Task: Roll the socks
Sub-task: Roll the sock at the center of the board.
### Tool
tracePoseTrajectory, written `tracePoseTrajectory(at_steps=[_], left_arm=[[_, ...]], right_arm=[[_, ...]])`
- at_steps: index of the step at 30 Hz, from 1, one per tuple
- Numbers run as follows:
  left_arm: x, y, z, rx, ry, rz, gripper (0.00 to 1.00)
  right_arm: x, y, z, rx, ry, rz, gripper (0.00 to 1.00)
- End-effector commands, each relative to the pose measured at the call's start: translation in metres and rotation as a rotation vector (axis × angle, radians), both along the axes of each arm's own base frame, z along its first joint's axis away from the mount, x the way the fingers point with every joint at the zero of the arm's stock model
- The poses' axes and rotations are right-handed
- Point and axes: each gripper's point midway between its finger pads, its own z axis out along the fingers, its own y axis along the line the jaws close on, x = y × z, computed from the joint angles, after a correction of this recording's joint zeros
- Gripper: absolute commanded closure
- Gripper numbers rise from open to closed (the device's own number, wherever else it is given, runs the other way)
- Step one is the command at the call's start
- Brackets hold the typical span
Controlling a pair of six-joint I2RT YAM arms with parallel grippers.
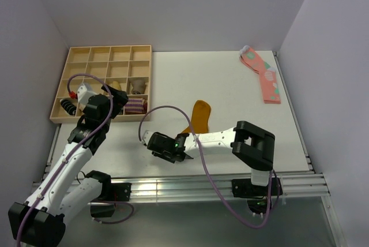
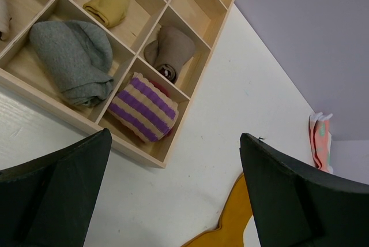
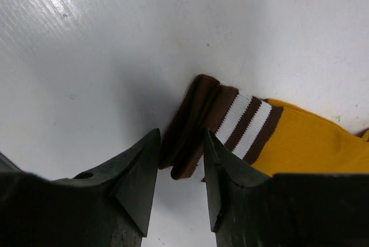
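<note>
Sock [image 1: 200,115] is mustard-orange and lies flat just below table centre, toe toward 12 and cuff toward 7. Its cuff [image 3: 199,114] is dark brown with thin white stripes and bunched into a fold. Right gripper [image 3: 180,146] stands over the cuff end. Its jaws are closed in on the fold, and cloth touches both fingers [image 3: 135,183]. Left gripper [image 2: 174,138] hangs over the tray's near corner, jaws spread wide with nothing between them.

Table [image 1: 230,85] is white with faint streaks. Plain pale walls [image 1: 173,4] stand at 9, 12 and 3.

The wooden grid tray [image 1: 109,47] sits at 10 against the left wall, well apart from the sock. Its near cells hold a grey bundle [image 2: 72,59], a purple-striped bundle [image 2: 144,107], a beige bundle [image 2: 170,48] and a yellow one [image 2: 109,2]. Pink sock [image 1: 266,79] lies at 2 near the right wall, well apart. Bare white table surrounds the sock from 12 round to 3. A metal rail [image 1: 190,186] runs along the table edge at 6, near the right gripper.
</note>
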Motion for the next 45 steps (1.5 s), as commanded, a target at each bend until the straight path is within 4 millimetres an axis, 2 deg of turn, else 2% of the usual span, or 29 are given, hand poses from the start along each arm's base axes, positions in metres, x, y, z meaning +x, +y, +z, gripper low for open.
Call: tracePoseTrajectory(at_steps=[1, 4, 6, 9, 12, 13, 17, 18, 19, 22, 24, 31, 35, 38, 40, 41, 43, 45], left_arm=[[0.005, -0.001, 0.005, 0.007, -0.031, -0.017, 0.00], [0.004, -0.001, 0.004, 0.007, -0.030, -0.017, 0.01], [0.004, -0.001, 0.002, 0.009, -0.028, -0.021, 0.01], [0.004, -0.003, -0.001, 0.007, -0.027, -0.029, 0.01], [0.003, -0.004, -0.004, 0.004, -0.032, -0.038, 0.01], [0.002, -0.004, -0.006, 0.004, -0.027, -0.039, 0.02], [0.001, -0.008, -0.013, -0.001, -0.040, -0.066, 0.05], [0.001, -0.010, -0.013, -0.003, -0.048, -0.075, 0.06], [0.002, -0.011, -0.008, -0.010, -0.072, -0.081, 0.08], [0.004, -0.016, -0.009, -0.006, -0.090, -0.100, 0.12], [0.006, -0.020, -0.010, 0.015, -0.092, -0.108, 0.14], [0.010, -0.058, -0.012, 0.113, -0.077, -0.185, 0.17], [0.015, -0.085, -0.011, 0.138, -0.110, -0.264, 0.18], [0.011, -0.110, -0.019, 0.190, -0.119, -0.366, 0.20], [0.007, -0.133, -0.015, 0.202, -0.164, -0.438, 0.20], [0.005, -0.140, -0.024, 0.234, -0.158, -0.480, 0.20], [0.002, -0.156, -0.021, 0.232, -0.203, -0.529, 0.21], [-0.002, -0.166, -0.031, 0.244, -0.218, -0.594, 0.24]], right_arm=[[0.007, 0.012, 0.004, 0.026, -0.035, -0.020, 0.58], [0.009, 0.011, 0.007, 0.031, -0.042, -0.017, 0.66], [0.009, 0.011, 0.011, 0.046, -0.026, -0.015, 0.79], [0.011, 0.007, 0.013, 0.074, 0.043, -0.017, 0.89], [0.012, 0.002, 0.023, 0.145, 0.158, 0.003, 0.90], [0.015, 0.001, 0.033, 0.180, 0.177, 0.017, 0.90], [0.026, -0.020, 0.048, 0.238, 0.295, 0.023, 0.91], [0.023, -0.021, 0.052, 0.262, 0.341, 0.050, 0.91], [0.033, -0.031, 0.053, 0.275, 0.365, 0.028, 0.92], [0.039, -0.050, 0.053, 0.297, 0.438, 0.007, 0.93], [0.040, -0.061, 0.045, 0.276, 0.485, -0.016, 0.95], [0.037, -0.085, 0.025, 0.267, 0.732, -0.146, 0.98], [0.032, -0.096, 0.016, 0.284, 0.883, -0.234, 1.00], [0.028, -0.102, 0.009, 0.289, 0.950, -0.285, 1.00], [0.031, -0.107, 0.008, 0.298, 0.959, -0.313, 1.00], [0.032, -0.109, 0.008, 0.302, 0.959, -0.311, 1.00], [0.037, -0.112, 0.011, 0.311, 0.943, -0.314, 1.00], [0.043, -0.114, 0.015, 0.314, 0.893, -0.302, 1.00]])
